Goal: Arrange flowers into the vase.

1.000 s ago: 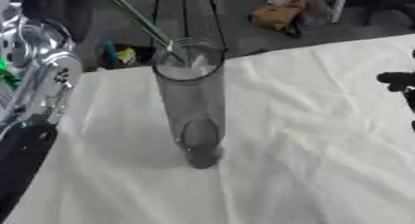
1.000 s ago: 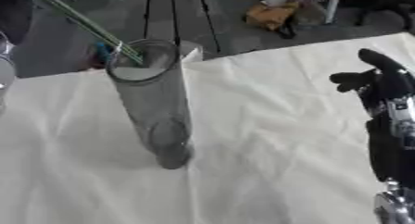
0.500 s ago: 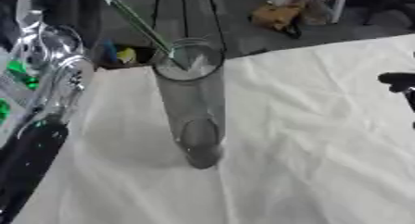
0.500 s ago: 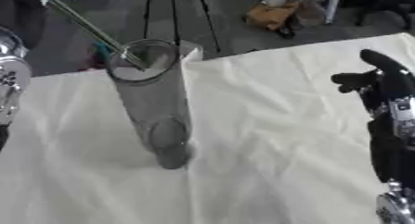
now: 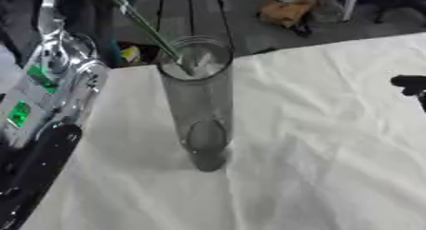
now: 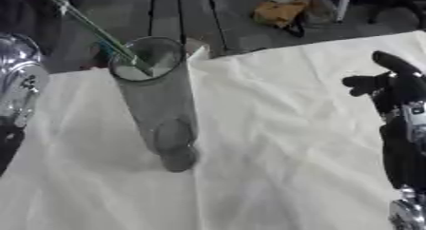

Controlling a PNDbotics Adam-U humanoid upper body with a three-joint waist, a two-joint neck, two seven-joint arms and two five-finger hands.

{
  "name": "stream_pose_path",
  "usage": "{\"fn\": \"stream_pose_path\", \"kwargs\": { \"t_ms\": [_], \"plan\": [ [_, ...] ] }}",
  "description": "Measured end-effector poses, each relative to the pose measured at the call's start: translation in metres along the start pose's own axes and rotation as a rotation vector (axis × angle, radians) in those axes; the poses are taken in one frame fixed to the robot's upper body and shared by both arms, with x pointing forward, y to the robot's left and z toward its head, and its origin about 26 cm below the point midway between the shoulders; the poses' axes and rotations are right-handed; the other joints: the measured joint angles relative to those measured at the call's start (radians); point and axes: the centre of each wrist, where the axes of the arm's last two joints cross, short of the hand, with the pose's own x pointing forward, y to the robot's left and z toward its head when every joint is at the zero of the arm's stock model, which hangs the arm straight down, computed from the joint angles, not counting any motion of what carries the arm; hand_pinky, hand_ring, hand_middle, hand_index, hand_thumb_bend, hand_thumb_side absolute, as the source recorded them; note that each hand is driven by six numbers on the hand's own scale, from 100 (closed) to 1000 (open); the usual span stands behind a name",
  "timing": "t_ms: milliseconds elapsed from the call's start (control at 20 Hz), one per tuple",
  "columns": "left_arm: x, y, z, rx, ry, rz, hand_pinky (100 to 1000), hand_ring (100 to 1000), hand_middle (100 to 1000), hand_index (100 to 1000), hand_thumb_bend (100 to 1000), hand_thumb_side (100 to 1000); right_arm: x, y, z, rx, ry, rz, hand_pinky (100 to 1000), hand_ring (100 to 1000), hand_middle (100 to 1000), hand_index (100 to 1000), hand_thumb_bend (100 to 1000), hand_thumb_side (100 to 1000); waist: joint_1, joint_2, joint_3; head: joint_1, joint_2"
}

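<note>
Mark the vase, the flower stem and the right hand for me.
vase [image 5: 199,105]: left eye view, on its glass wall.
flower stem [image 6: 87,24]: right eye view, mid-stem above the rim.
right hand [image 6: 398,84]: right eye view, on the palm.

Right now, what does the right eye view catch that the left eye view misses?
Only the right eye view shows the right hand whole, fingers relaxed, at the table's right edge; the left eye view catches just a black tip. Only the left eye view shows the left arm's silver casing with green patches. Both share the clear vase upright on the white cloth, a green stem leaning in.
</note>
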Motion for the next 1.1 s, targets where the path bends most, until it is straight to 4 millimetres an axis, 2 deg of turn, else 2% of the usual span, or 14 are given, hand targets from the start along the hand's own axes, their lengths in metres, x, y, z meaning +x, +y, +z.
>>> {"fn": "stream_pose_path", "kwargs": {
  "t_ms": [550, 1100],
  "plan": [
    [-0.009, 0.002, -0.004, 0.018, 0.023, -0.04, 100, 100, 100, 133, 240, 689, 0.0, 0.0, 0.0, 0.001, 0.002, 0.0, 860, 696, 491, 845, 100, 824, 0.009, 0.0, -0.007, 0.006, -0.001],
    [-0.013, 0.001, -0.005, 0.034, 0.063, -0.054, 100, 100, 100, 147, 231, 738, 0.0, 0.0, 0.0, 0.003, 0.008, -0.003, 862, 697, 488, 846, 100, 817, 0.015, 0.0, -0.011, 0.006, -0.001]
  ]
}}
